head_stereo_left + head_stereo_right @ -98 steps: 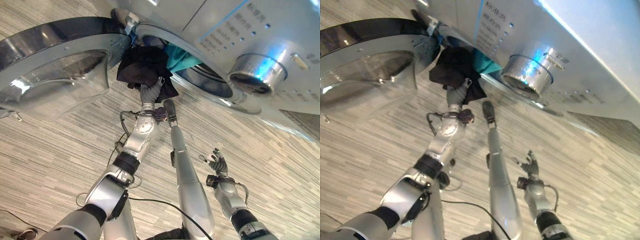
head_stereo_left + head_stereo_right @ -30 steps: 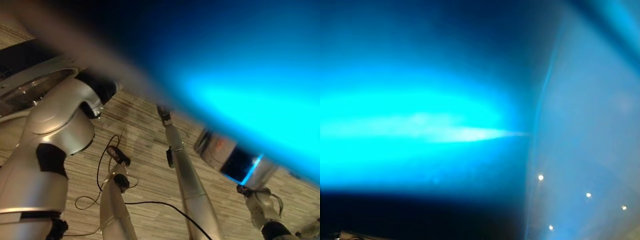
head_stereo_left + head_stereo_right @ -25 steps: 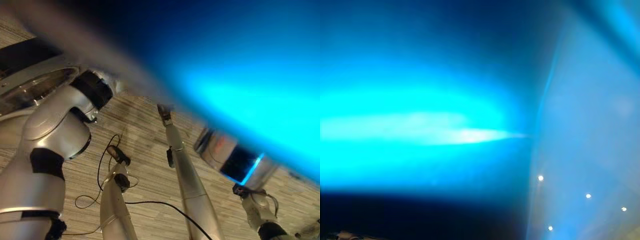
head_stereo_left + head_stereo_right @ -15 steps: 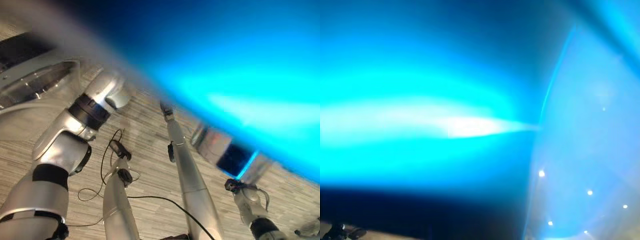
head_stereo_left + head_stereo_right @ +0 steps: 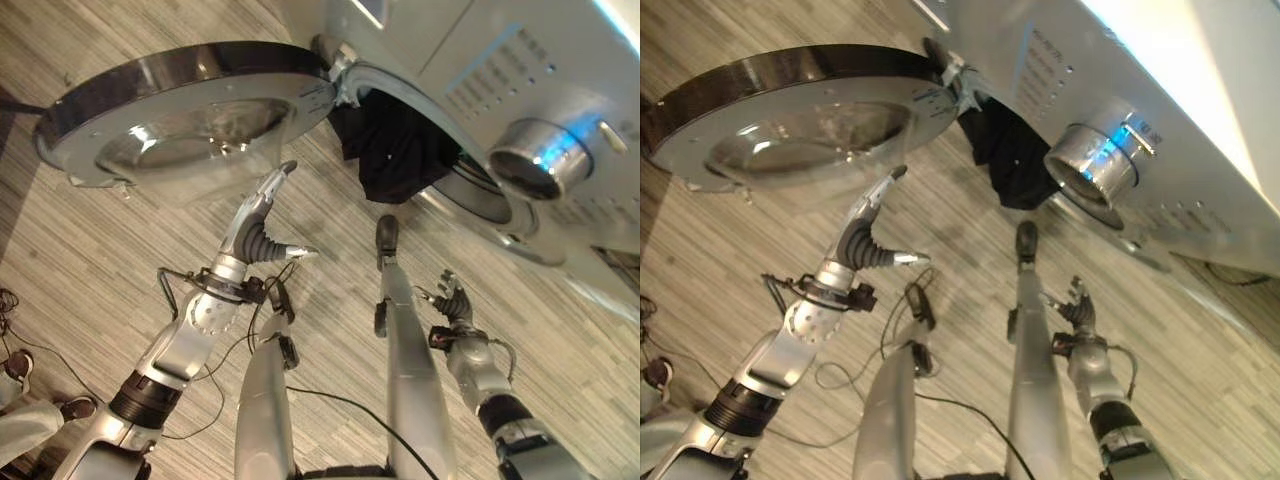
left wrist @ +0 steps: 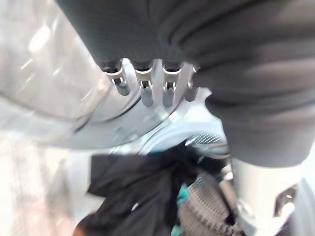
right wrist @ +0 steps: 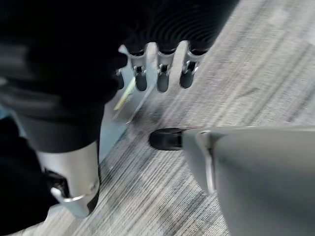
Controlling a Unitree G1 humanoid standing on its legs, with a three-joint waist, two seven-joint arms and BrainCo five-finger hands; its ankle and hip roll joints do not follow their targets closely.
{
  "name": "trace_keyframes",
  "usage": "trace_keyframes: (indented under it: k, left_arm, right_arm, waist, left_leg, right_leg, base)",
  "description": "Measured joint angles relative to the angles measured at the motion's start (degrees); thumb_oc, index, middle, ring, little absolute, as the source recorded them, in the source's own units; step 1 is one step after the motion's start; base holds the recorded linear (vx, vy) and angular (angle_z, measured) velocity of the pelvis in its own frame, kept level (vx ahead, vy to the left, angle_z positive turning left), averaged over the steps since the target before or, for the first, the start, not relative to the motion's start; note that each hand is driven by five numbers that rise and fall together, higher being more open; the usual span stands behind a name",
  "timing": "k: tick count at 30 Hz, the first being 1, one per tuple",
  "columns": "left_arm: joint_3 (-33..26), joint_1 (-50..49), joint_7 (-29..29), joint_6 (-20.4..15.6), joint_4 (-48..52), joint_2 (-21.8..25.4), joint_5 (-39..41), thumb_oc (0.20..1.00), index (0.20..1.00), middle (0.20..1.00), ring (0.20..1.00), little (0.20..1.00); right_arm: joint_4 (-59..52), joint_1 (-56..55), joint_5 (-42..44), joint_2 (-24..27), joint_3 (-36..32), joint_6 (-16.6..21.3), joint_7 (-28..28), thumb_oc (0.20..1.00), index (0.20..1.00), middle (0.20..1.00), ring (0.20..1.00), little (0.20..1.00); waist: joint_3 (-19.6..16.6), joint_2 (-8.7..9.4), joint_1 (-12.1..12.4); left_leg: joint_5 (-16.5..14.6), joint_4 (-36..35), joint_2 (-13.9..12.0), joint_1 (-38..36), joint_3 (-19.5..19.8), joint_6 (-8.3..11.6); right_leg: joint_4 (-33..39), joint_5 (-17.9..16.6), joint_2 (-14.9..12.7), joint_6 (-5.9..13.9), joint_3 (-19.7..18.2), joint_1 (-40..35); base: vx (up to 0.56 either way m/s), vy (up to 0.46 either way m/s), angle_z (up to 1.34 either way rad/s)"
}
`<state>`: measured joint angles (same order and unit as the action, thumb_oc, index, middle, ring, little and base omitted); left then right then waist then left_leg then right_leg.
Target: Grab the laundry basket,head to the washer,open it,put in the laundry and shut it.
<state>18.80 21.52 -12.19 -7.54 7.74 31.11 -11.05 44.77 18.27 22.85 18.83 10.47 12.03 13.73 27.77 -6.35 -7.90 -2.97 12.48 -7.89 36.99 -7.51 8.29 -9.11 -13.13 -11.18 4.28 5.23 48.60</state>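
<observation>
The silver washer stands at the upper right with its round glass door swung wide open to the left. Dark laundry hangs out of the drum mouth over the lower rim; in the left wrist view a bit of teal cloth shows within it. My left hand is open and holds nothing, its straight fingers pointing up just under the door's lower edge, left of the laundry. My right hand hangs open and holding nothing, low in front of the washer, over the floor.
A shiny round knob and a control panel sit on the washer's front, right of the drum. Striped wood-look floor spreads below the door. A shoe lies at the lower left.
The camera has pulled back from the washer's front. My left hand, earlier pressed on the dark laundry at the drum, now sits apart from it under the door.
</observation>
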Motion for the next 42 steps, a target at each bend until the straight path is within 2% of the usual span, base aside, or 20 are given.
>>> trace_keyframes:
  k: [5,6,9,10,12,14,15,16,20,23,28,32,35,42]
  left_arm:
    - [0.3,-0.6,-0.3,-0.1,-4.3,0.2,-0.4,1.000,1.000,1.000,1.000,1.000]
    - [-0.4,-4.0,-0.6,0.0,-4.9,1.3,-0.7,1.000,1.000,1.000,1.000,1.000]
    - [-0.8,-9.3,-0.5,0.0,-4.9,2.8,-1.3,1.000,1.000,1.000,1.000,1.000]
    - [-2.5,-13.9,-0.5,-0.1,-3.7,2.8,-1.4,1.000,1.000,1.000,1.000,1.000]
    - [-3.3,-17.8,-0.5,0.0,-3.7,3.0,-1.4,1.000,1.000,1.000,1.000,1.000]
    - [-4.1,-20.3,-0.4,-0.1,-2.9,3.0,-1.3,1.000,1.000,1.000,1.000,1.000]
    - [-4.0,-20.5,-0.4,-0.1,-3.0,3.0,-1.3,1.000,1.000,1.000,1.000,1.000]
    - [-3.9,-20.7,0.1,-0.5,-2.8,2.2,-1.3,1.000,1.000,1.000,1.000,1.000]
    - [-2.3,-18.4,0.2,-1.3,-2.5,2.3,-1.1,1.000,1.000,1.000,1.000,1.000]
    - [0.3,-14.9,0.2,-2.3,-2.4,2.2,-0.5,1.000,1.000,1.000,1.000,1.000]
    - [0.3,-13.6,0.1,-2.3,-2.6,2.2,0.0,1.000,1.000,1.000,1.000,1.000]
    - [0.3,-13.7,0.0,-3.0,-2.2,2.3,3.7,1.000,1.000,1.000,1.000,1.000]
    - [0.3,-13.7,-0.3,-4.4,-2.4,2.2,4.5,1.000,1.000,1.000,1.000,1.000]
    - [0.3,-12.9,-0.8,-4.5,-2.2,2.3,4.4,1.000,1.000,1.000,1.000,1.000]
  right_arm:
    - [13.7,5.0,-7.9,1.3,4.4,-3.7,2.2,1.000,1.000,1.000,1.000,1.000]
    - [18.0,8.4,-9.9,2.7,4.6,-4.6,2.8,1.000,1.000,1.000,1.000,1.000]
    - [22.7,13.3,-11.5,5.8,4.7,-5.6,3.8,1.000,1.000,1.000,1.000,1.000]
    - [24.9,16.9,-12.6,8.7,4.4,-6.3,3.9,1.000,1.000,1.000,1.000,1.000]
    - [26.9,20.4,-13.1,11.0,5.0,-7.1,4.5,1.000,1.000,1.000,1.000,1.000]
    - [28.6,23.8,-13.7,12.3,4.9,-7.2,4.8,1.000,1.000,1.000,1.000,1.000]
    - [28.6,24.7,-13.8,12.6,4.9,-7.2,4.9,1.000,1.000,1.000,1.000,1.000]
    - [30.1,27.1,-13.9,13.5,3.3,-7.3,4.8,1.000,1.000,1.000,1.000,1.000]
    - [29.9,30.7,-12.3,14.2,2.3,-7.0,4.9,1.000,1.000,1.000,1.000,1.000]
    - [30.1,33.6,-10.4,13.8,1.2,-7.0,5.0,1.000,1.000,1.000,1.000,1.000]
    - [29.7,35.8,-8.9,13.5,0.9,-6.4,5.3,1.000,1.000,1.000,1.000,1.000]
    - [29.8,36.8,-7.8,14.6,0.6,-5.9,7.2,1.000,1.000,1.000,1.000,1.000]
    - [31.8,37.1,-6.4,16.7,-2.2,-5.7,7.6,1.000,1.000,1.000,1.000,1.000]
    - [33.8,30.1,-0.5,16.9,-8.7,-4.4,8.5,1.000,1.000,1.000,1.000,1.000]
  waist:
    - [0.1,0.03,1.5]
    - [0.2,-0.23,2.7]
    - [0.9,-1.71,4.1]
    - [1.4,-2.99,5.5]
    - [1.5,-3.96,7.2]
    - [1.5,-4.00,8.4]
    - [1.5,-4.06,9.0]
    - [1.2,-4.42,10.8]
    - [1.2,-4.48,12.6]
    - [1.2,-4.53,13.4]
    - [1.2,-4.54,14.1]
    - [1.0,-4.79,14.9]
    - [0.4,-5.70,15.2]
    - [0.4,-5.60,14.4]
  left_leg:
    - [1.3,-1.5,1.0,-3.1,2.2,-0.68]
    - [1.5,-1.5,1.6,-2.6,2.3,-0.88]
    - [1.6,-1.1,2.6,-1.7,2.7,-1.31]
    - [1.8,-0.8,3.4,-0.6,2.9,-1.70]
    - [2.0,-0.7,4.3,0.5,2.8,-2.08]
    - [2.1,-0.6,4.6,2.1,2.7,-2.44]
    - [2.2,-0.5,4.8,2.7,2.8,-2.45]
    - [2.6,-0.5,5.7,4.2,3.2,-2.80]
    - [3.1,-0.5,7.2,5.7,3.8,-3.47]
    - [3.3,0.0,8.2,7.3,4.6,-3.74]
    - [3.4,1.2,8.9,9.3,5.5,-3.86]
    - [3.8,1.1,9.8,10.4,5.7,-4.50]
    - [4.2,1.4,10.1,12.3,7.2,-4.54]
    - [4.2,1.4,10.1,12.6,7.4,-4.65]
  right_leg:
    - [2.4,-1.0,-1.6,0.63,2.4,-5.2]
    - [2.8,-1.4,-2.3,0.59,2.7,-5.1]
    - [3.5,-1.8,-3.2,0.92,2.9,-5.0]
    - [4.2,-2.3,-3.9,1.32,3.1,-4.6]
    - [4.6,-2.8,-4.8,1.69,3.0,-3.7]
    - [4.9,-3.1,-5.3,1.97,2.9,-2.4]
    - [4.8,-3.2,-5.5,2.02,3.0,-1.8]
    - [5.1,-3.7,-6.2,1.93,3.3,-0.9]
    - [5.3,-4.3,-8.0,2.30,3.5,-0.1]
    - [5.3,-4.4,-9.3,2.79,4.5,0.4]
    - [5.2,-4.3,-10.2,3.19,6.1,0.5]
    - [5.0,-3.8,-11.3,4.13,6.6,1.1]
    - [4.8,-3.7,-11.6,4.12,8.2,1.6]
    - [4.2,-3.2,-11.8,4.13,8.7,1.6]
  base:
    - [-0.06,0.045,0.22]
    - [-0.07,0.074,0.19]
    - [-0.05,0.080,0.17]
    - [-0.05,0.115,0.18]
    - [-0.03,0.049,0.13]
    - [-0.03,0.032,0.08]
    - [-0.04,0.067,0.20]
    - [-0.02,0.058,0.22]
    - [-0.02,0.029,0.19]
    - [-0.02,-0.002,0.20]
    - [-0.01,-0.006,0.16]
    - [0.00,-0.037,0.12]
    - [-0.02,-0.006,0.20]
    - [0.01,-0.024,0.05]
